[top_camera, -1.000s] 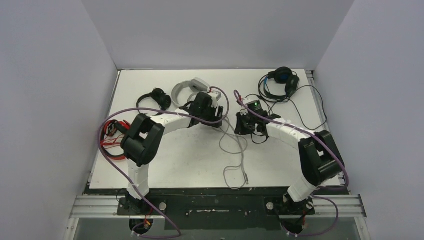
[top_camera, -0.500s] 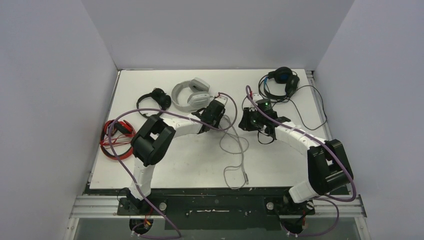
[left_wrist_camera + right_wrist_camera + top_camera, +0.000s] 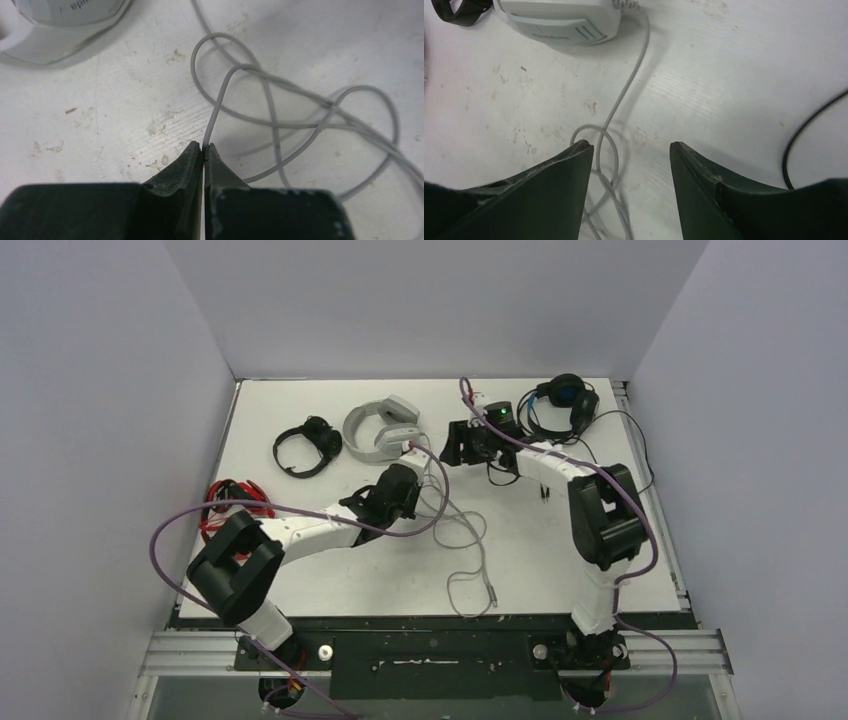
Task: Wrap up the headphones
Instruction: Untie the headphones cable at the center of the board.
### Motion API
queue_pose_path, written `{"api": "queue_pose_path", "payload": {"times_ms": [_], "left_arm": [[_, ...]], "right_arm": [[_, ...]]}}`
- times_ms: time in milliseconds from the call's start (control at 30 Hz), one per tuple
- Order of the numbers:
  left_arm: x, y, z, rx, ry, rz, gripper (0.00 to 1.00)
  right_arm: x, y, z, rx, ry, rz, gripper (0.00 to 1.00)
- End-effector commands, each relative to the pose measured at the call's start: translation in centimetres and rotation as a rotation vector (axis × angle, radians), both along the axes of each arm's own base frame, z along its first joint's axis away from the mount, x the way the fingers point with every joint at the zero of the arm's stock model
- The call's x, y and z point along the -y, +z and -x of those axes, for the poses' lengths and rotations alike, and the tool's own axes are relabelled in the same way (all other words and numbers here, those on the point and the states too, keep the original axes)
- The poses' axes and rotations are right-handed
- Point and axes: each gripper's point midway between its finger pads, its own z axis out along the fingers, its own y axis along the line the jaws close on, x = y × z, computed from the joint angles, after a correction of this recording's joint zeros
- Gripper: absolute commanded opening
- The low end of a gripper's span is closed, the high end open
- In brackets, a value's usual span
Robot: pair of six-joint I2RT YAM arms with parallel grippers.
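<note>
The white-grey headphones (image 3: 380,424) lie at the back centre, and their grey cable (image 3: 470,532) trails in loose loops toward the near edge. My left gripper (image 3: 408,478) is just in front of them, shut on the grey cable (image 3: 220,100), which comes up out of the pinched tips of the gripper (image 3: 205,148). Right of the white earcup (image 3: 564,17) my right gripper (image 3: 452,448) hangs open. Between the fingers of this gripper (image 3: 631,147) the grey cable (image 3: 624,95) loops down, just inside the left finger.
A small black headset (image 3: 305,444) lies left of the white one. A red-and-black headset (image 3: 235,506) sits at the left edge. A black-and-blue headset (image 3: 565,400) sits back right, its black cable (image 3: 804,135) spread near my right arm.
My left gripper pulled back toward the near side and shut on the grey cable. My right gripper opened and swung to the back, next to the white headphones.
</note>
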Motion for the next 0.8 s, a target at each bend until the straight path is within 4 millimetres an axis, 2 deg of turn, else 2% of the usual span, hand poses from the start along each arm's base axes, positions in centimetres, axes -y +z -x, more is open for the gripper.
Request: {"api": "queue_pose_path", "payload": {"times_ms": [0,133,233,300,367,467,500,600,633,767], "left_arm": [[1.8,5.0,-0.1,0.082,-0.033,0.178,0.00],[1.4,5.5,0.6,0.074,-0.041,0.197,0.00],[1.3,6.0,1.0,0.070,-0.051,0.205,0.00],[1.3,6.7,1.1,0.076,-0.053,0.212,0.00],[1.0,7.6,1.2,0.087,-0.047,0.214,0.00],[-0.4,9.4,1.7,0.090,-0.016,0.188,0.00],[-1.2,10.1,2.0,0.084,0.000,0.168,0.00],[-4.4,13.4,2.7,0.105,0.093,0.105,0.00],[-6.1,14.5,2.8,0.126,0.146,0.072,0.00],[-12.8,19.6,4.2,0.204,0.339,-0.051,0.00]], "right_arm": [[-4.8,-0.6,-1.3,0.035,0.120,0.005,0.59],[-7.2,-2.5,-2.1,0.020,0.108,0.012,0.61],[-7.9,-4.1,-2.5,-0.010,0.072,0.030,0.61],[-7.7,-5.6,-2.4,-0.049,0.048,0.083,0.57],[-7.0,-6.6,-2.8,-0.064,0.005,0.145,0.46],[-4.4,-6.8,-4.2,-0.058,-0.094,0.184,0.10],[-3.2,-6.5,-4.9,-0.059,-0.128,0.183,0.04],[1.2,-5.5,-7.2,-0.056,-0.220,0.161,0.02],[3.0,-5.1,-8.2,-0.046,-0.254,0.156,0.02],[7.6,-4.1,-10.4,-0.027,-0.344,0.213,0.02]]}}
